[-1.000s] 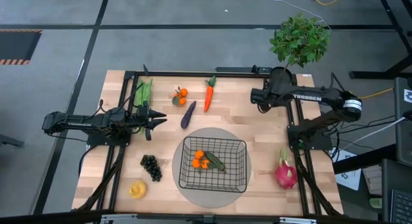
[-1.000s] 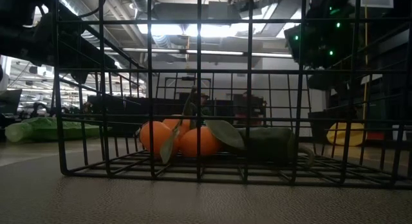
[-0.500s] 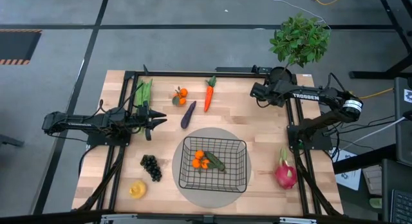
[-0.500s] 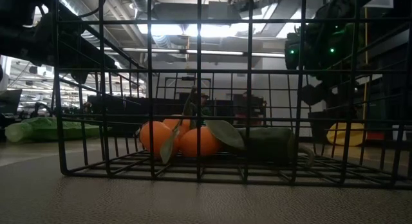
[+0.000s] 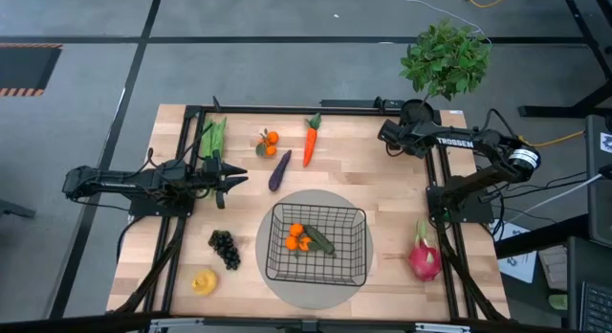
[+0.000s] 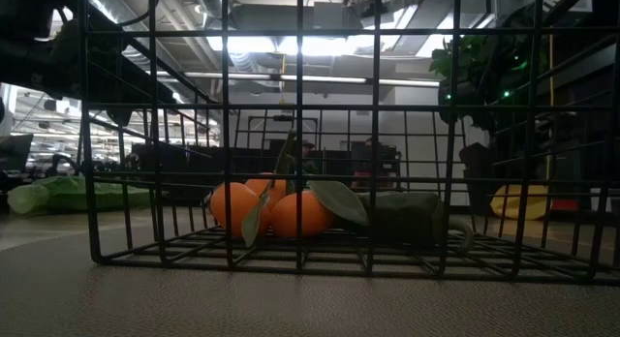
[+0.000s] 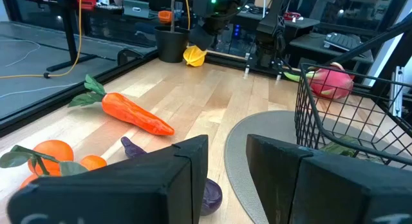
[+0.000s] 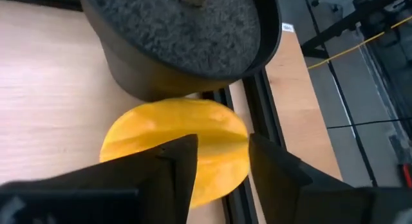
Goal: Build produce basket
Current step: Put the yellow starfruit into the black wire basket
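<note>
The black wire basket [image 5: 318, 208] stands on a round grey mat and holds an orange cluster [image 5: 298, 238] and a small cucumber [image 5: 321, 241]. My right gripper [image 8: 222, 153] is open above the yellow mango [image 8: 161, 137], which lies on the table against the black plant pot [image 8: 187, 37] at the far right. In the high view my right arm [image 5: 387, 134] hides the mango. My left gripper [image 5: 236, 178] is open and empty, level above the table's left side, pointing at the purple eggplant [image 5: 279, 170].
On the table lie a carrot [image 5: 310, 140], a second orange cluster [image 5: 268, 140], a green husk [image 5: 214, 137], dark grapes [image 5: 225, 248], a yellow fruit [image 5: 204, 280] and a pink dragon fruit [image 5: 424, 258]. The leafy plant [image 5: 445, 60] stands at the far right corner.
My right gripper has gone toward the table's far right corner, closer to the plant pot and the mango. My left arm and all the produce have kept still.
</note>
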`<control>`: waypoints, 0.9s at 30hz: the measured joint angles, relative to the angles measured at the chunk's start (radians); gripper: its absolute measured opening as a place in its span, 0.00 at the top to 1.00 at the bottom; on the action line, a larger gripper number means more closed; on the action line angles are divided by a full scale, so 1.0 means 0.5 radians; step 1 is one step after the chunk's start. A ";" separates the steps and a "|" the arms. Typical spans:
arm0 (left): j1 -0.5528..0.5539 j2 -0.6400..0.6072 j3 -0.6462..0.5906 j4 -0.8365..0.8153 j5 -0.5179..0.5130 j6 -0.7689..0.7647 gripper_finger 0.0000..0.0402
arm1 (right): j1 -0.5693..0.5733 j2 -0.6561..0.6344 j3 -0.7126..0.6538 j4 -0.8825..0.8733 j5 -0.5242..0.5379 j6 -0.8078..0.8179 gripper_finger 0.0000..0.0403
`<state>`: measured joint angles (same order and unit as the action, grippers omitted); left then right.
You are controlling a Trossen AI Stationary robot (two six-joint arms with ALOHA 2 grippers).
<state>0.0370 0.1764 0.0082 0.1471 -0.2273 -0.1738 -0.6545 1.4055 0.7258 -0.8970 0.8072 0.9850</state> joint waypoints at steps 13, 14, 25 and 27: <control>0.000 0.000 0.000 0.000 0.000 0.001 0.76 | -0.101 -0.008 -0.008 0.056 -0.236 -0.104 0.66; 0.000 0.000 0.000 0.000 0.000 0.001 0.76 | -0.101 -0.009 -0.007 0.057 -0.296 -0.105 0.66; 0.000 0.000 0.000 0.009 0.000 0.000 0.76 | 0.390 0.011 0.328 0.100 -1.112 -0.507 0.66; 0.000 0.000 0.000 0.009 0.000 0.000 0.76 | 0.489 0.004 0.422 0.169 -1.202 -0.656 0.66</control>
<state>0.0368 0.1764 0.0082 0.1516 -0.2275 -0.1738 -0.4102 1.4078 0.9370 -0.8124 0.2060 0.6569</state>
